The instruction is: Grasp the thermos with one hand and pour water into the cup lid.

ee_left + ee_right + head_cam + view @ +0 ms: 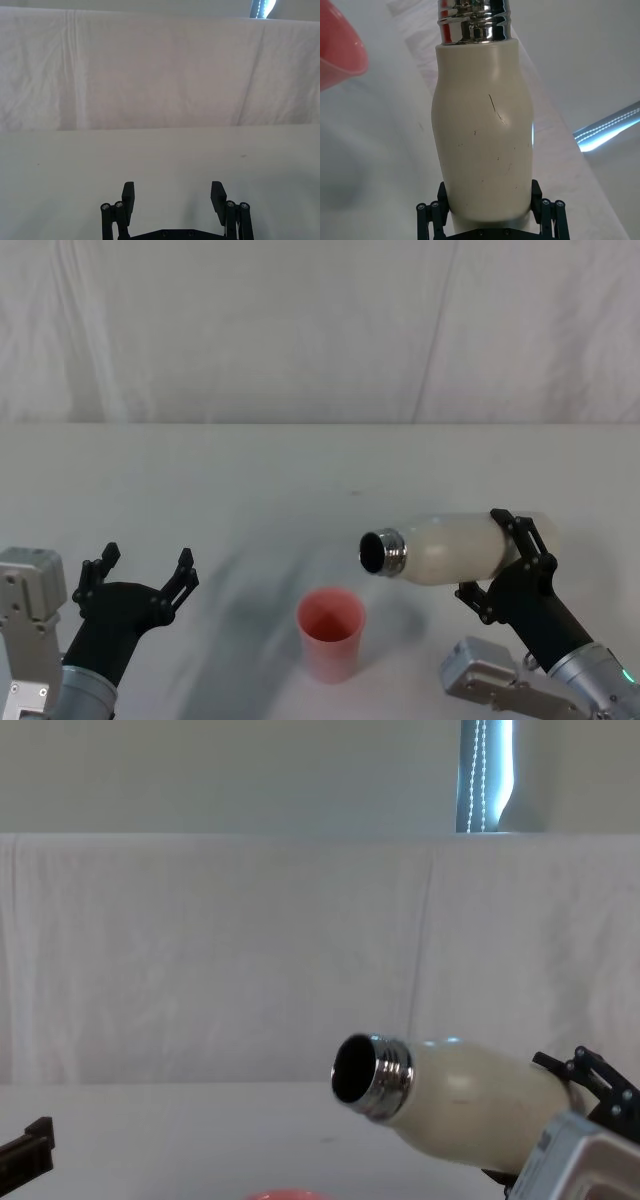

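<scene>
Thermos [455, 548] tipped sideways, base clamped in right claw [525, 550], neck above cup lid [331, 633]; left claw [140, 578] open.

My right gripper [525, 550] covers the thermos's [455, 548] base, so I cannot see its bottom end; in the chest view the cup lid [282, 1194] is cut off by the lower edge, only its rim showing; whether water lies inside the cup lid I cannot tell.
</scene>
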`<state>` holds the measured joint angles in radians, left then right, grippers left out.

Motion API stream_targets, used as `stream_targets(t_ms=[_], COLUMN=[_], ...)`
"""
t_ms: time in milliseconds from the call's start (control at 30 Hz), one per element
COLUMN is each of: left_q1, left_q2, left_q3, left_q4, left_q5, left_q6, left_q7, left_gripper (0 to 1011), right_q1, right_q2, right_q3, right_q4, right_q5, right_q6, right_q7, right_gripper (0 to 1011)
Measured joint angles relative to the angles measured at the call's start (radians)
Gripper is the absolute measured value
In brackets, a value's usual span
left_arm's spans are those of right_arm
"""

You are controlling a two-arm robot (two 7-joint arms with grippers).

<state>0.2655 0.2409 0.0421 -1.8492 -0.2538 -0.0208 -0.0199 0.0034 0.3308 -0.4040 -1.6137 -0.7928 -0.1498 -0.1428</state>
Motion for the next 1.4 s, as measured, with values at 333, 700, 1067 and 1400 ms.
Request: stream_targets(t_ms=[333, 700, 1067, 1400], left_q1=[0.0, 0.0, 0.0, 0.0], left_q2=[0.0, 0.0, 0.0, 0.0], left_q3=[0.0, 0.0, 0.0, 0.0], left_q4=[0.0, 0.0, 0.0, 0.0], left_q5=[0.0, 0.0, 0.0, 0.0], left_q6=[0.0, 0.0, 0.0, 0.0], left_q7=[0.0, 0.0, 0.0, 0.0], left_gripper=[1001, 1001, 1001, 1001], right_q1=[0.012, 0.024, 0.038, 0.051], right_q2=[0.017, 0.028, 0.043, 0.065], right_q3=[-0.022, -0.042, -0.063, -0.078], right_q4=[0.01, 0.019, 0.024, 0.009], right_q5=[-0.039, -0.062, -0.077, -0.086], right_q6=[0.013, 0.018, 0.027, 0.034], right_q7=[-0.022, -0.036, -0.024, 0.008], right_gripper=[964, 964, 964, 964])
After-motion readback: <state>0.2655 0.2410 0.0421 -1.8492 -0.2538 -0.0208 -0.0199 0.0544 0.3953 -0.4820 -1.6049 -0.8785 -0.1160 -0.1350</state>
